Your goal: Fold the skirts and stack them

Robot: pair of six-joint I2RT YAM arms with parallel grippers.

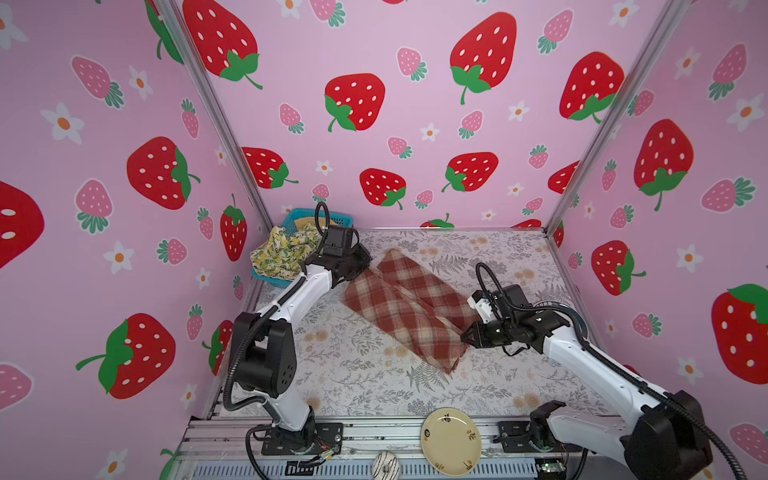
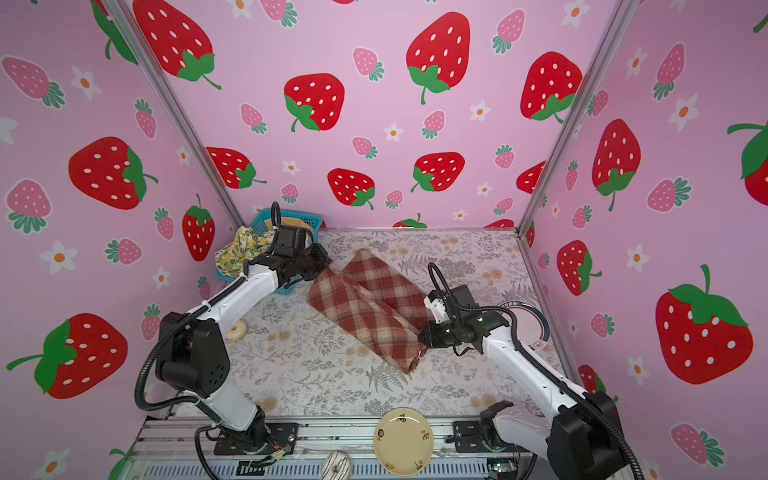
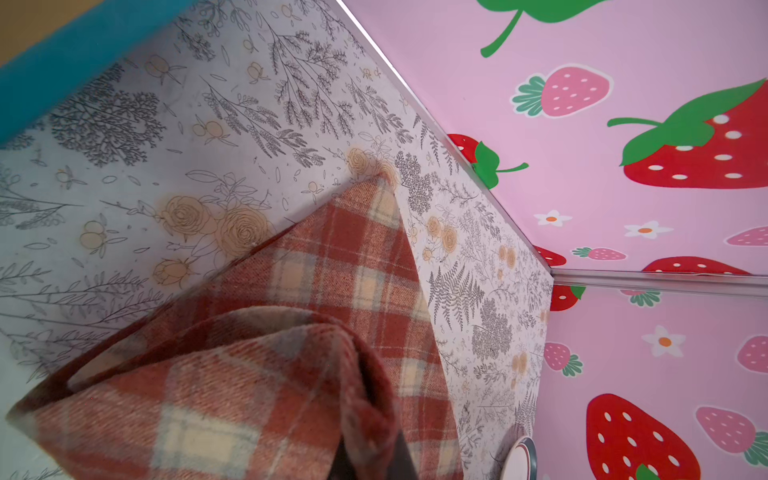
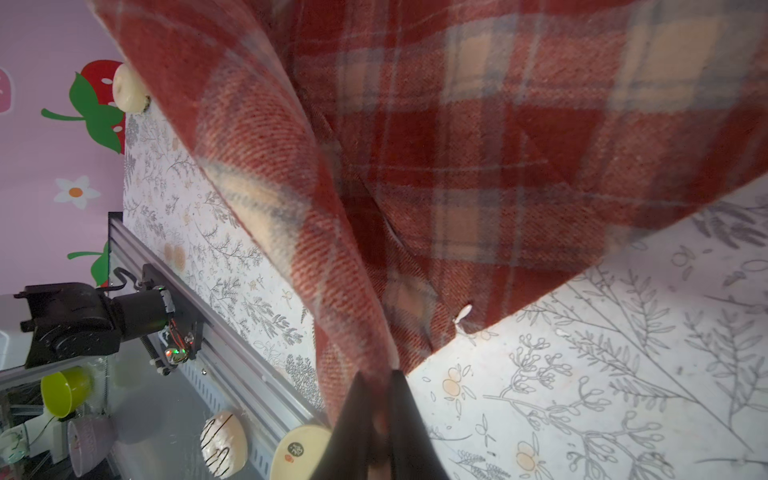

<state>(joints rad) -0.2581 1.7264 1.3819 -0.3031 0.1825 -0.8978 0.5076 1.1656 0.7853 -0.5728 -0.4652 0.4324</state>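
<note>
Table: big flat tabletop (image 1: pixel 374 386) with a grey fern-and-flower print, everything sits on this.
Plaid skirt: red-and-cream plaid cloth skirt (image 1: pixel 409 307) (image 2: pixel 365 307) – mid-table, a long strip doubled over lengthwise. It runs diagonally from the far-left corner toward my right arm.
Basket: blue plastic mesh basket (image 1: pixel 309 216) in the far-left corner, just behind my left wrist.
Lemon skirt: white cloth skirt with yellow lemons and green leaves (image 1: pixel 282 251), crumpled and spilling over the basket's left rim.
Mustard skirt: just a sliver of plain mustard-yellow cloth (image 1: pixel 303 223) peeking out inside the basket, can't tell how it lies.
Plate: round cream plate (image 1: pixel 451 440) down on the front rail, well apart from the skirts.
Left gripper: my left gripper (image 1: pixel 365 264) is at the strip's far end – clamped onto the plaid, with fabric bunched up right at the tips in the left wrist view.
Right gripper: my right gripper (image 1: pixel 467 334) (image 4: pixel 382 399) is at the near end, fingers (image 4: pixel 353 415) pinched tight on a fold of the same plaid.
</note>
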